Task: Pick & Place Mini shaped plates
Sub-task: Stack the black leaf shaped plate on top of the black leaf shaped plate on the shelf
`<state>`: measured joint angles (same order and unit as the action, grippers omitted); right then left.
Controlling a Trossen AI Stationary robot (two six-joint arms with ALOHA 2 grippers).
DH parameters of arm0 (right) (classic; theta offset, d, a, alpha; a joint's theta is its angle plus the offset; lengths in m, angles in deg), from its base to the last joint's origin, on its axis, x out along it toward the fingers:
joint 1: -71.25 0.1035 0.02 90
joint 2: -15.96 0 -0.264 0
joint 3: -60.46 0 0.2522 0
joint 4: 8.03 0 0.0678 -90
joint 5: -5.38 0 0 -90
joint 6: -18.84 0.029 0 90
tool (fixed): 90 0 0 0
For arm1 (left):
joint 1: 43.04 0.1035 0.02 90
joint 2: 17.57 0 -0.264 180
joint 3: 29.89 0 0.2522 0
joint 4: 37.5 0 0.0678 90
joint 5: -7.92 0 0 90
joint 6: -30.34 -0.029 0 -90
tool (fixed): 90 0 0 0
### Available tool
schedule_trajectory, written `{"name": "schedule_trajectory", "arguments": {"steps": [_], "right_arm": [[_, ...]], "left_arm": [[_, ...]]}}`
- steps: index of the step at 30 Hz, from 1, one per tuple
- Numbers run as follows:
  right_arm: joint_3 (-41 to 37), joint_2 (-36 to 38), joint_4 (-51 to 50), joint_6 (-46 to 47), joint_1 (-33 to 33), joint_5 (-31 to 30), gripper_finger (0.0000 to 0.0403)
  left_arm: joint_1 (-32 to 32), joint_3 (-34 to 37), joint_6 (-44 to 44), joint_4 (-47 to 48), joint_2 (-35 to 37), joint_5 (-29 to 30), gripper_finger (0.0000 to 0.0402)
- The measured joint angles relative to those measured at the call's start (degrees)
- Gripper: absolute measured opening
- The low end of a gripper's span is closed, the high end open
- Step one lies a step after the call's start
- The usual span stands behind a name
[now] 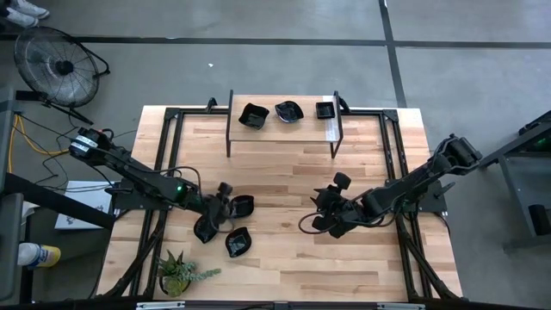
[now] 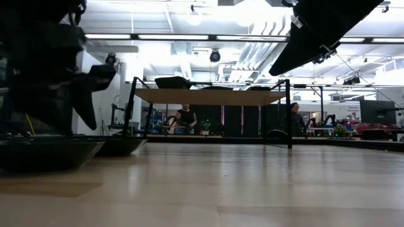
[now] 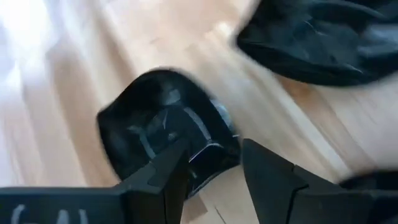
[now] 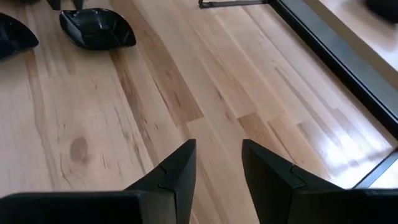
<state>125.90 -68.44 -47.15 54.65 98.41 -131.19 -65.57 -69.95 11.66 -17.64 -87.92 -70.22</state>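
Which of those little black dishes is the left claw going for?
The left gripper hovers over the dish right beneath it; two dishes lie beside, three sit on the far shelf.

Four viewpoints on one wooden desk point(image 1: 284, 172).

Overhead: straight down, far off, taking in the whole desk, both arms and the raised shelf point(image 1: 282, 126) at the far edge. Low: at desk-top height, level across the boards toward that same shelf point(image 2: 208, 96) and the room behind. Left wrist: very near, down past the left tool point(image 3: 214, 180) onto a black plate point(image 3: 165, 134), shared with overhead point(image 1: 207, 228). Right wrist: low over bare boards past the right tool point(image 4: 217, 174), catching another plate point(image 4: 96, 28).
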Motion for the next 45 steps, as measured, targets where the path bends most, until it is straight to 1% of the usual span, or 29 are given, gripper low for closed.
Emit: {"name": "schedule_trajectory", "arguments": {"steps": [3,6,11,14,19,24,28,31,37,41,45], "right_arm": [[0.0,0.0,0.0,-0.01,0.0,-0.07,0.0124],[0.0,0.0,0.0,0.15,0.0,-0.14,0.0124],[0.0,0.0,0.76,0.19,-0.05,-0.19,0.0124],[0.0,0.0,1.34,0.2,-0.05,-0.19,0.0124],[0.0,0.0,2.5,0.2,-0.07,-0.2,0.0124],[0.0,0.0,3.17,0.2,-0.15,-0.21,0.0124],[0.0,0.0,3.49,0.2,-0.15,-0.2,0.0124],[0.0,0.0,3.85,0.39,-0.15,0.02,0.0124],[0.0,0.02,5.4,0.31,-0.15,0.03,0.0124],[0.0,0.02,5.48,0.22,-0.15,0.03,0.0124],[0.0,0.02,5.55,0.2,-0.15,0.05,0.0124]], "left_arm": [[0.0,0.0,-10.27,0.05,0.0,-2.17,0.0145],[-0.02,0.0,-17.82,0.15,0.0,-0.74,0.0145],[0.0,0.0,-26.34,2.74,0.0,3.42,0.0145],[0.0,-0.02,-28.98,5.85,0.0,3.56,0.0145],[0.0,-0.02,-30.93,7.23,0.0,5.64,0.0145],[0.0,-0.02,-30.55,6.31,0.0,5.62,0.0145],[0.0,-0.02,-30.0,2.79,0.0,4.98,0.0145],[0.0,-0.02,-30.4,2.2,-0.17,4.91,0.0145],[-0.02,-0.02,-30.38,0.43,-4.27,3.4,0.0145],[-0.08,-0.08,-30.46,-1.41,-6.92,5.36,0.0145],[-0.09,-0.06,-30.58,-2.98,-7.41,6.44,0.0145]]}}
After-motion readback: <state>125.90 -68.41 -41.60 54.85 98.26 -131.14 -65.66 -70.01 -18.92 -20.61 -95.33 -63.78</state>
